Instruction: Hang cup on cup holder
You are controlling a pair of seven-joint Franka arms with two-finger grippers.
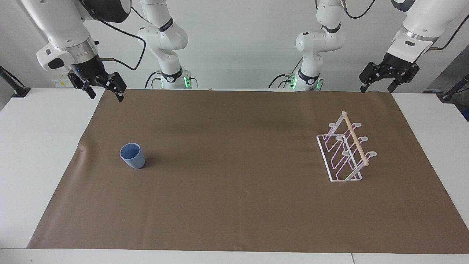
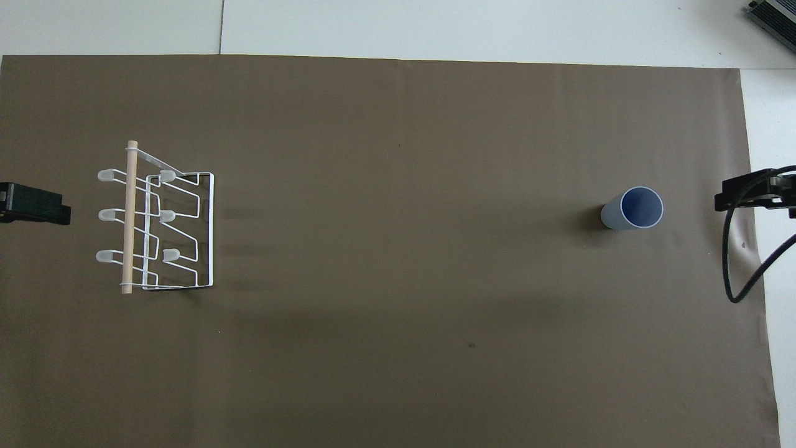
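The right claw [image 1: 104, 88], spread and empty, should descend squarely over the upright cup [image 1: 132, 156]; the left claw [image 1: 388, 79] waits, spread, near the cup holder [image 1: 344, 150].

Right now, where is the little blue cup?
The cup stands upright on the brown mat toward the right arm's end of the table, apart from the cup holder at the left arm's end. Nothing touches it.
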